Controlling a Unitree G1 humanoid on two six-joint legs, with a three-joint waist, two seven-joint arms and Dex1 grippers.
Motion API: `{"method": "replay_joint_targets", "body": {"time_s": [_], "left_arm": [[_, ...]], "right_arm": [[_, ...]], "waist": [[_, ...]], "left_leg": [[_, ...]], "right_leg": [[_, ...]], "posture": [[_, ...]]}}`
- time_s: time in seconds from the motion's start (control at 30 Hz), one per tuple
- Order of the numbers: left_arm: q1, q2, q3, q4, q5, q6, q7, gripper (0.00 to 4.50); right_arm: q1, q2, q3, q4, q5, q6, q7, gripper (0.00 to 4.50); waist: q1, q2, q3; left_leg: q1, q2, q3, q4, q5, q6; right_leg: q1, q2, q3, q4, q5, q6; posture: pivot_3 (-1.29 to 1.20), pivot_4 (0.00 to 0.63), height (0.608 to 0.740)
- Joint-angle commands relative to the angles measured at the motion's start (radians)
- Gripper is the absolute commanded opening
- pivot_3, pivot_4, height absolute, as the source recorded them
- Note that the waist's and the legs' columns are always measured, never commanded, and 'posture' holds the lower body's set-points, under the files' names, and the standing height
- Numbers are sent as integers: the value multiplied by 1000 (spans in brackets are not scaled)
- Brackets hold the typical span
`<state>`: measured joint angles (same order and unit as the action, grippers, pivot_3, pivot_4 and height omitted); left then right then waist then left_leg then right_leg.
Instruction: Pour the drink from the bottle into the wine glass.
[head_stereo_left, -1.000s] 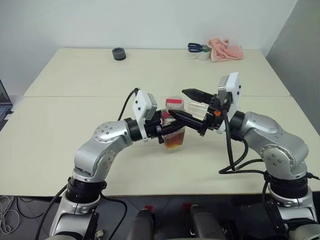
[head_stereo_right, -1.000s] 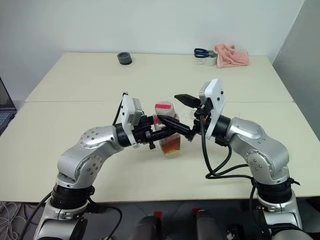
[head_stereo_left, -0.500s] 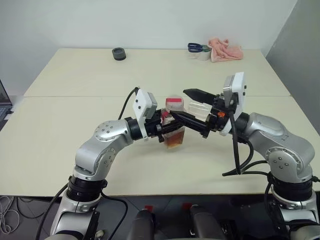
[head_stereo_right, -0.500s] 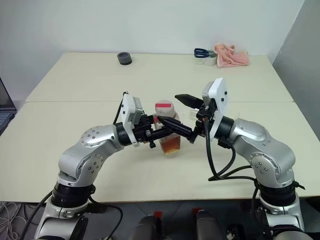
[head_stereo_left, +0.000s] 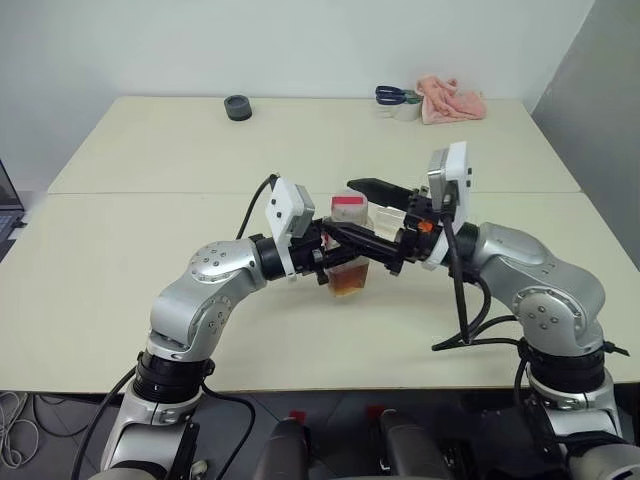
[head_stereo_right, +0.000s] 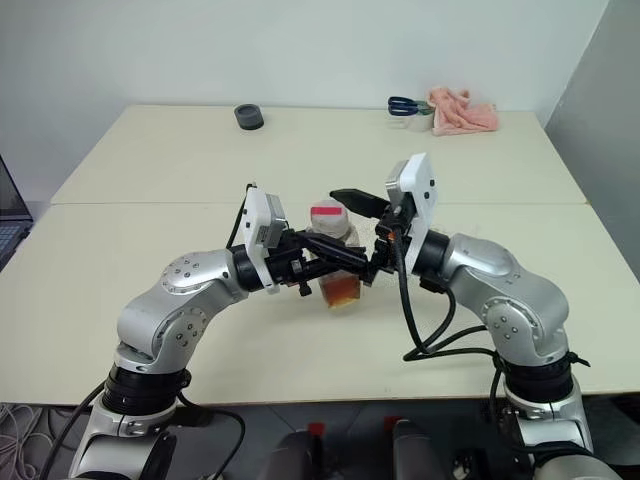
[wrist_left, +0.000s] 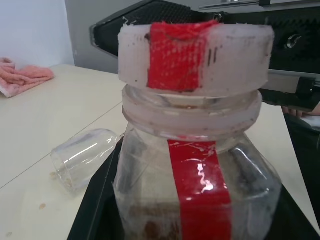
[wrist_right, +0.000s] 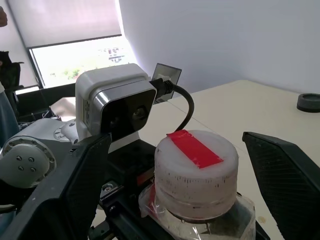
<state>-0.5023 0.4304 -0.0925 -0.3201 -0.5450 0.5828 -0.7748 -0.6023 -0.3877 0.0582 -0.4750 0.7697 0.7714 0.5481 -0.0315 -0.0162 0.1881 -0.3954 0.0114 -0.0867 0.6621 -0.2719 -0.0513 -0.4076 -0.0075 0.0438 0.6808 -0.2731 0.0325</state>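
Observation:
The bottle (head_stereo_left: 348, 262), clear plastic with a red strip, stands upright above the table with my left gripper (head_stereo_left: 338, 258) shut on its body. The amber drink (head_stereo_left: 348, 284) fills its lower part. Its white cap (wrist_right: 195, 172) carries a red patch. My right gripper (head_stereo_left: 340, 207) reaches in from the right, open, one finger (wrist_right: 65, 200) on each side of the cap with gaps showing. The wine glass (wrist_left: 85, 157) lies on its side on the table behind the bottle.
A black round object (head_stereo_left: 237, 107) sits at the table's far left. Blue-handled scissors (head_stereo_left: 397, 95) and a pink cloth (head_stereo_left: 452, 100) lie at the far right. A laptop edge (head_stereo_left: 8, 205) shows at the left border. A seam crosses the table (head_stereo_left: 150, 193).
My right gripper has shifted a little to the left, so its fingers now reach further around the cap. The left gripper and the bottle have stayed put.

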Motion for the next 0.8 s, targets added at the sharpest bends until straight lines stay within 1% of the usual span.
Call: {"method": "replay_joint_targets", "body": {"time_s": [0.03,0.17,0.2,0.37,0.47,0.57,0.63,0.73,0.8], "left_arm": [[-18,-1,13,-35,-3,-20,2,1846],[-15,-2,12,-37,-3,-19,4,1846],[-15,-3,11,-37,-3,-19,4,1846],[-16,-5,7,-36,-6,-17,0,1846],[1,15,-4,-59,-28,-3,-39,1846],[13,60,-3,-80,-54,6,-107,1846],[12,88,8,-81,-76,17,-136,1846],[3,119,24,-70,-94,22,-151,1846],[8,124,33,-70,-95,22,-134,1846]], "right_arm": [[-15,2,-4,-10,-19,-40,17,3507],[-16,13,-12,-4,-16,-43,14,2074],[-17,15,-14,-3,-16,-43,13,1835],[-38,9,-42,9,7,-31,16,1839],[-93,-58,-88,60,57,-14,113,1839],[-147,-129,-86,116,67,-14,218,1839],[-181,-157,-80,147,65,-17,265,1839],[-242,-153,-92,201,40,-55,271,1839],[-268,-129,-109,227,-22,-127,225,1839]], "waist": [[0,0,0],[0,0,0],[0,0,0],[0,0,0],[0,0,0],[0,0,0],[-1,0,0],[-1,0,0],[-1,0,0]], "left_leg": [[0,0,0,0,0,0],[0,0,0,0,0,0],[0,0,0,0,0,0],[0,0,0,0,0,0],[0,0,0,0,0,0],[0,0,0,0,0,0],[0,0,0,0,0,0],[0,0,0,0,0,0],[1,0,0,0,0,0]], "right_leg": [[0,0,0,0,0,0],[0,0,0,0,0,0],[0,0,0,0,0,0],[0,0,0,0,0,0],[0,0,0,0,0,0],[0,0,0,0,0,0],[0,0,0,0,0,0],[0,0,0,0,0,0],[0,0,0,0,0,0]], "posture": [[0,150,740],[0,150,740],[0,150,740],[0,150,740],[0,150,740],[0,150,740],[0,150,740],[0,150,740],[0,150,740]]}}
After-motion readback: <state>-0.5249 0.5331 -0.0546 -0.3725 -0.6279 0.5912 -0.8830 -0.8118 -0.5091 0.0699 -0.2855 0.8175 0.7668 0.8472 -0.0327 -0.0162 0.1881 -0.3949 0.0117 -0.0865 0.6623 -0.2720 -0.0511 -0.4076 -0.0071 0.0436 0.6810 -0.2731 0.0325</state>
